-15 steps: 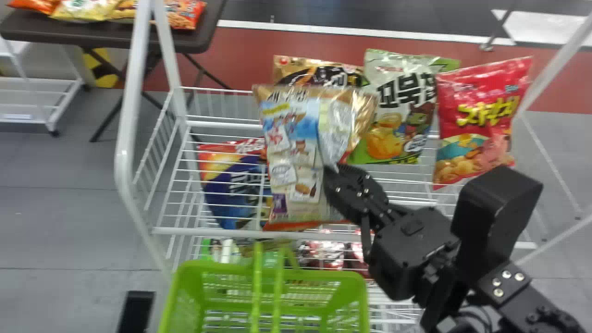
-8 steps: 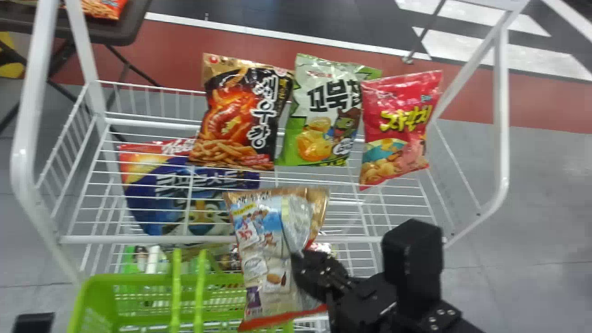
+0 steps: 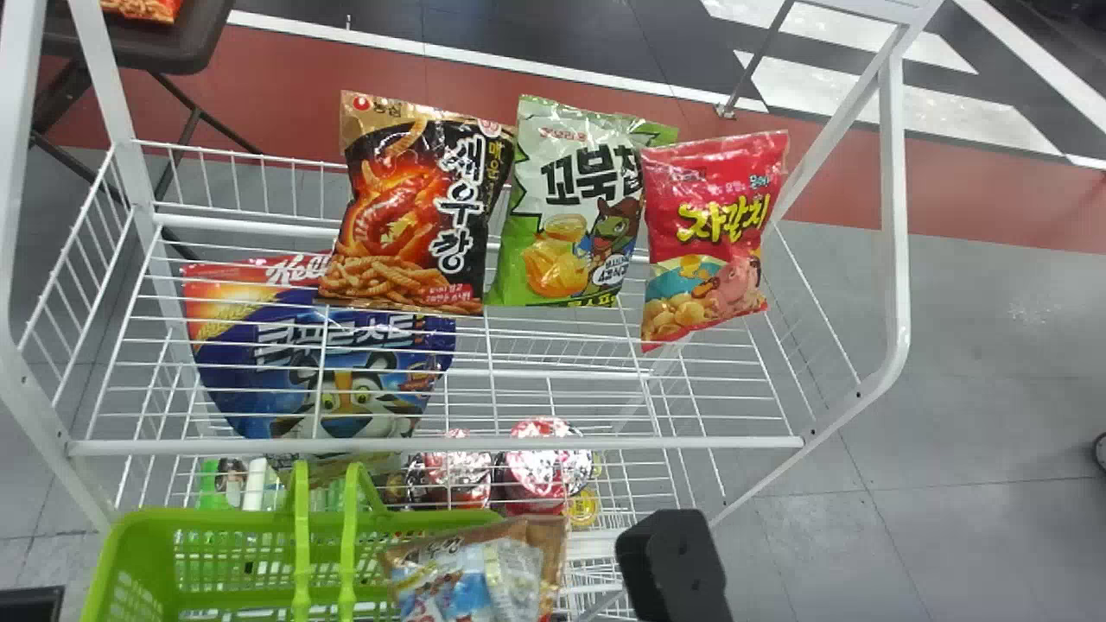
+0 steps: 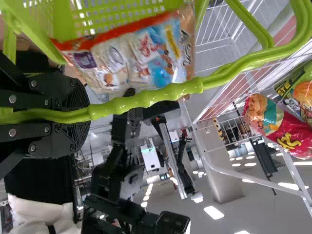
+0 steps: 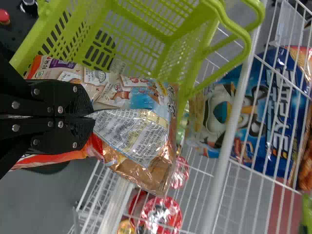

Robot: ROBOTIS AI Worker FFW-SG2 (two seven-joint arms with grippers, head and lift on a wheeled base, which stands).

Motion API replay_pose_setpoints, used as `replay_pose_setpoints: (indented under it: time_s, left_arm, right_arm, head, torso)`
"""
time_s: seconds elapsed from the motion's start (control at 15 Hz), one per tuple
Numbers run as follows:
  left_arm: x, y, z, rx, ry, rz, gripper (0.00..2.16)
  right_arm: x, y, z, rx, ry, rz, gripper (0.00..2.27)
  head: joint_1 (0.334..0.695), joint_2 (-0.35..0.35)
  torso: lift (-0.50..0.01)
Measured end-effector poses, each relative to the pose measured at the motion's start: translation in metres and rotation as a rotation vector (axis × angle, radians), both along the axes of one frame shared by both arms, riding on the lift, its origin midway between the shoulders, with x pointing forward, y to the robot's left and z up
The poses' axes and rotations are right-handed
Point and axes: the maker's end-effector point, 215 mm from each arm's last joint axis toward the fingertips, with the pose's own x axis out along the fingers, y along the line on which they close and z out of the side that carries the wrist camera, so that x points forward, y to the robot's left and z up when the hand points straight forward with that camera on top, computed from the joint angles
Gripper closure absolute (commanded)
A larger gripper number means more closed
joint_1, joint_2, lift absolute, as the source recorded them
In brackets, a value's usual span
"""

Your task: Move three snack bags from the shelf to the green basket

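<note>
At the bottom edge of the head view stands part of my right gripper's arm (image 3: 674, 561), beside a brown-and-blue snack bag (image 3: 475, 574) at the basket's right side. The right wrist view shows my right gripper (image 5: 92, 117) pinching that bag (image 5: 134, 126) just outside the green basket (image 5: 165, 36). A black part of my left gripper's arm (image 3: 30, 605) is at the bottom left; in its wrist view the left gripper (image 4: 88, 114) holds the handle of the green basket (image 3: 233, 511). Black (image 3: 415, 216), green (image 3: 575, 216) and red (image 3: 713, 233) bags stand on the white shelf (image 3: 432, 446).
A blue bag (image 3: 346, 371) shows through the shelf's wires. Round red-lidded tubs (image 3: 540, 462) sit lower down, behind the basket. White frame posts (image 3: 897, 216) rise at both sides of the shelf, and a dark table (image 3: 164, 43) stands at the back left.
The right gripper has carried the brown-and-blue bag from over the shelf down toward the basket. The head view has swung right, so the shelf and basket appear farther left.
</note>
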Motion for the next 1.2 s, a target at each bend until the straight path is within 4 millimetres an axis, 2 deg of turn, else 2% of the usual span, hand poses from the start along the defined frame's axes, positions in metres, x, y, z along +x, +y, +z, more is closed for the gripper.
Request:
replay_pose_setpoints:
  time_s: [0.2,0.27,0.33,0.4,0.47,0.53,0.67,0.8,1.07,1.2]
  left_arm:
    - [-0.002,-0.001,0.003,-0.004,-0.003,-0.003,2.14]
    - [-0.003,-0.002,0.003,-0.004,-0.004,-0.003,2.14]
    - [-0.004,-0.002,0.004,-0.005,-0.005,-0.002,2.14]
    - [-0.005,-0.002,0.005,-0.005,-0.005,-0.002,2.14]
    - [-0.006,-0.002,0.006,-0.005,-0.005,-0.001,2.14]
    - [-0.007,-0.002,0.006,-0.004,-0.005,-0.001,2.14]
    - [-0.008,-0.003,0.007,-0.006,-0.004,0.0,2.14]
    - [-0.008,-0.005,0.007,-0.007,-0.009,-0.001,2.14]
    - [-0.009,-0.008,0.007,-0.007,-0.011,-0.005,2.14]
    - [-0.011,-0.009,0.006,-0.009,-0.008,-0.006,2.14]
  right_arm:
    - [0.012,0.031,0.004,0.11,-0.022,0.031,2.25]
    - [0.019,0.038,0.005,0.134,-0.04,0.035,2.24]
    - [0.024,0.044,0.004,0.153,-0.049,0.037,2.09]
    - [0.024,0.048,0.001,0.163,-0.038,0.037,1.48]
    - [0.019,0.049,-0.003,0.162,-0.011,0.036,0.3]
    - [0.009,0.045,-0.012,0.148,0.043,0.034,0.0]
    - [-0.014,0.033,-0.027,0.106,0.155,0.024,0.01]
    - [-0.019,0.025,-0.03,0.086,0.178,0.012,0.05]
    - [0.022,0.016,-0.007,0.063,-0.022,-0.014,0.06]
    - [0.059,0.013,0.024,0.067,-0.194,-0.025,0.06]
  head:
    - [0.695,-0.341]
    - [0.695,-0.314]
    - [0.695,-0.269]
    - [0.695,-0.257]
    - [0.695,-0.253]
    - [0.695,-0.272]
    - [0.695,-0.332]
    - [0.695,-0.35]
    - [0.695,-0.35]
    - [0.695,-0.35]
  torso:
    - [-0.048]
    - [-0.048]
    - [-0.048]
    - [-0.048]
    - [-0.048]
    - [-0.048]
    - [-0.048]
    - [-0.048]
    - [-0.048]
    - [-0.048]
